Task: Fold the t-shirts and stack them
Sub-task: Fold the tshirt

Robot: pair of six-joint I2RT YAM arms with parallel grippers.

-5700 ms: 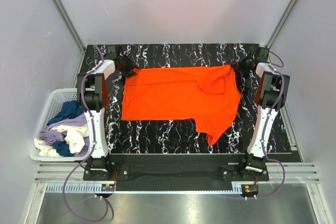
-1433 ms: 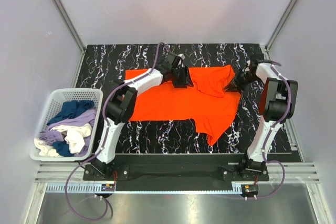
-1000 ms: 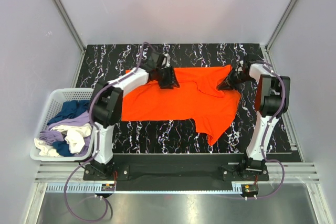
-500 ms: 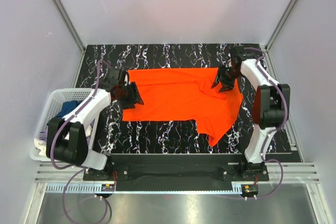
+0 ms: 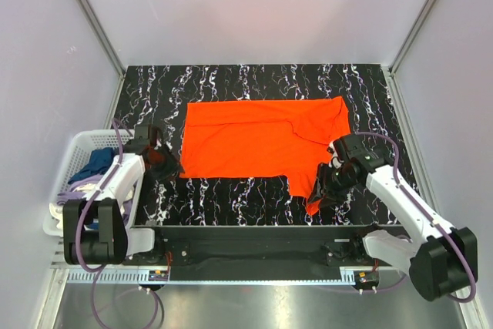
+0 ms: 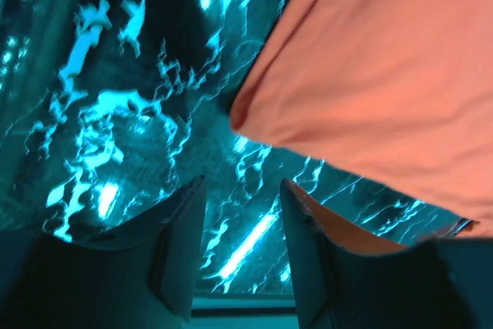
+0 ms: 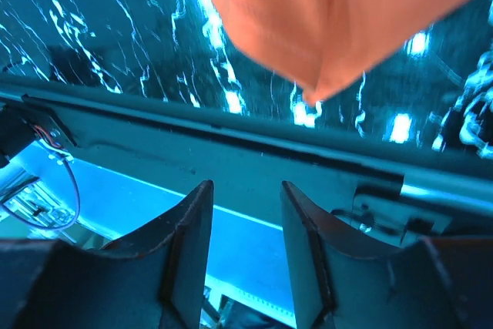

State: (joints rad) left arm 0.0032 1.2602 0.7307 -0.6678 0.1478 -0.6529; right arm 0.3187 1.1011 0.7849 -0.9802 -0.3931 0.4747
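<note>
An orange t-shirt (image 5: 258, 140) lies spread on the black marbled table (image 5: 254, 82), with one sleeve hanging toward the near right edge. My left gripper (image 5: 171, 169) is open and empty, low over the table just left of the shirt's near left corner (image 6: 240, 121). My right gripper (image 5: 323, 190) is open and empty, beside the tip of the hanging sleeve (image 7: 316, 90). In the right wrist view the fingers (image 7: 189, 244) point past the table's front edge.
A white basket (image 5: 86, 144) with several blue, lilac and cream garments stands off the table's left side. Grey walls enclose the table on three sides. A metal rail (image 5: 254, 267) runs along the front.
Both arms swept from the shirt's far edge to its near corners: the left to the near left corner, the right to the hanging sleeve. The folded far right collar area has not changed.
</note>
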